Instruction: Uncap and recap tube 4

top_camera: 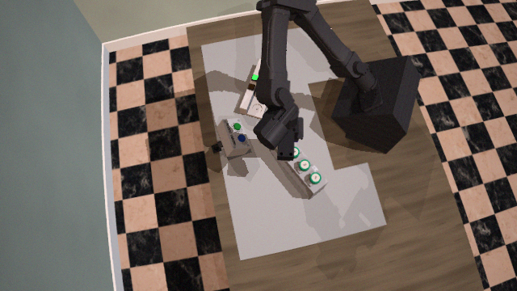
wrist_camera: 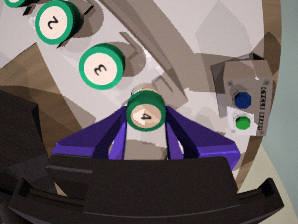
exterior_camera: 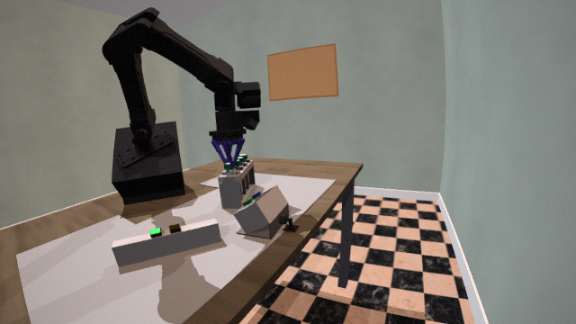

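My gripper point(wrist_camera: 146, 112) is shut on the green cap of tube 4 point(wrist_camera: 145, 111), which stands at the right end of the cap row in the wrist view. The purple fingers press its two sides. In the top view the gripper point(top_camera: 286, 153) hangs over the upper-left end of the decapping station point(top_camera: 304, 171) and hides cap 4. The green lamp point(top_camera: 254, 77) on the cap tray console is lit.
The sloping key desk point(top_camera: 233, 137) with the green READY key point(top_camera: 237, 126) and the blue CYCLE key point(top_camera: 241, 138) stands just left of the station. The cap tray point(top_camera: 252, 101) lies behind it, partly hidden by the arm. The arm's black base point(top_camera: 376, 105) is at the right.
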`<state>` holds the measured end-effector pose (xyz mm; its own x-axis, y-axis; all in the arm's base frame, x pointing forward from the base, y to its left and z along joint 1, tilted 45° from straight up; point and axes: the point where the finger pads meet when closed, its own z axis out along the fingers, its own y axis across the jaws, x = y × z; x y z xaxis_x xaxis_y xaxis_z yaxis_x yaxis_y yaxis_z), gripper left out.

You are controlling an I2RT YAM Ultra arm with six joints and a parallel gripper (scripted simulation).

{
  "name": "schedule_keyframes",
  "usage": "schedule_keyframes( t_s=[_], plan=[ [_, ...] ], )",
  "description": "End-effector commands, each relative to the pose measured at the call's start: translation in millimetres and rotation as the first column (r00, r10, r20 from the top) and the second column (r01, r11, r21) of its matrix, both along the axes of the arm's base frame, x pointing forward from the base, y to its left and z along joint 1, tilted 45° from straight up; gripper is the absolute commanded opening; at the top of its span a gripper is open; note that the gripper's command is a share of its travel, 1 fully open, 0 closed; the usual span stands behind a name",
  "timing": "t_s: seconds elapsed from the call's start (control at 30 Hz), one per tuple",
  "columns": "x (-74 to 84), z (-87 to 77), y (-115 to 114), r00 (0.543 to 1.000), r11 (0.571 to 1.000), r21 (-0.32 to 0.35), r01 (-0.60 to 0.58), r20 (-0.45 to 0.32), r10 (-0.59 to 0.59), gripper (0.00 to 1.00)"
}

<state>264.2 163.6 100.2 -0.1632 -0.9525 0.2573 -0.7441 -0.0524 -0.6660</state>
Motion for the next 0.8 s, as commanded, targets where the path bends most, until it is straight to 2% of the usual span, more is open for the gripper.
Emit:
schedule_keyframes(
  t_s=[0.0,0.5,0.53,0.77],
  plan=[
    [-0.5,0.7,2.8,1.000,1.000,0.007,-0.009,-0.001,0.009,0.00],
    [0.0,0.9,3.3,1.000,1.000,0.007,-0.009,-0.001,0.009,0.00],
    [0.0,0.9,3.3,1.000,1.000,0.007,-0.009,-0.001,0.009,0.49],
    [0.0,0.9,3.3,1.000,1.000,0.007,-0.009,-0.001,0.009,0.49]
  ],
)
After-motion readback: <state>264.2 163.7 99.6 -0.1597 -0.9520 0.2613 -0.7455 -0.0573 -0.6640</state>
